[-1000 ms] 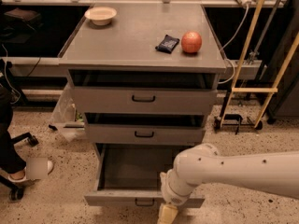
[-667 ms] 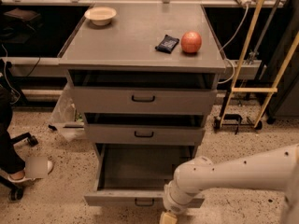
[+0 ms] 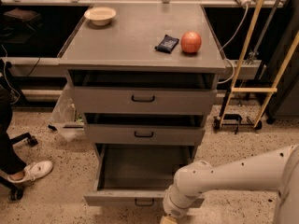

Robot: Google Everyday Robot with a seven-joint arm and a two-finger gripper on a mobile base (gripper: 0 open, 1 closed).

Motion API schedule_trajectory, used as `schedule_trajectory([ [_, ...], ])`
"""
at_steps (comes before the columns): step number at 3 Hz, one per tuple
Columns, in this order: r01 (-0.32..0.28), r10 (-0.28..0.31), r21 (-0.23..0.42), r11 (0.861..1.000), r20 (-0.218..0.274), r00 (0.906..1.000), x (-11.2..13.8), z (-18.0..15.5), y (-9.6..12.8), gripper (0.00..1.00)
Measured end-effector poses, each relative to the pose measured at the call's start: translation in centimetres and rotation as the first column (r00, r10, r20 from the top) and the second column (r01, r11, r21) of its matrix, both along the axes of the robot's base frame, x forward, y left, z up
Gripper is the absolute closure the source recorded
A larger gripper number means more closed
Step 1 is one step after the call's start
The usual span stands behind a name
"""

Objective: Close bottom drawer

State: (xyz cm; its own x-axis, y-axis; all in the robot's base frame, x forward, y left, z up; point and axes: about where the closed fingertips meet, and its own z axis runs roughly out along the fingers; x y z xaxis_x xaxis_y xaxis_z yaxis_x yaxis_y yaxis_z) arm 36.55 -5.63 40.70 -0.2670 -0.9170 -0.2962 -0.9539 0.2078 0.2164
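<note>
Since the bottom drawer (image 3: 117,199) stands pulled well out of the grey cabinet (image 3: 135,36), with its deep box open to view and its flat front at 6 o'clock, the task is not yet done. The white arm (image 3: 224,178) reaches in from 4 o'clock and bends down across the right end of that front. The gripper (image 3: 168,220) hangs at the very lower edge at 6 o'clock, just right of the small black bar handle (image 3: 144,202). Only a pale tip of it shows, so I cannot tell whether it is apart or together. It seems to be held low and ahead of the front so that a push toward 12 o'clock would slide the drawer home.

The middle drawer (image 3: 144,134) and top drawer (image 3: 143,99) each show a dark gap above. On the cabinet top, a cream bowl (image 3: 100,16) sits at 11 o'clock. A dark snack packet (image 3: 167,43) lies just beside a reddish apple (image 3: 191,42) at 1 o'clock, well apart from the work. No writing on the packet can be read.
</note>
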Motion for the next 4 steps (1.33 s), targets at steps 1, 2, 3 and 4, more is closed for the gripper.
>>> schedule_trajectory([
  [1,0.041,-0.039,0.036,0.999,-0.043,0.9983,0.2,-2.8,-1.0,0.0],
  [2,0.141,-0.131,0.115,0.983,-0.089,0.9874,2.1,-7.8,-4.1,0.0],
  [3,0.233,-0.205,0.187,0.954,-0.159,0.9658,2.8,-13.0,-6.3,0.0],
  [4,0.334,-0.268,0.23,0.914,-0.275,0.9233,1.9,-19.7,-7.6,0.0],
])
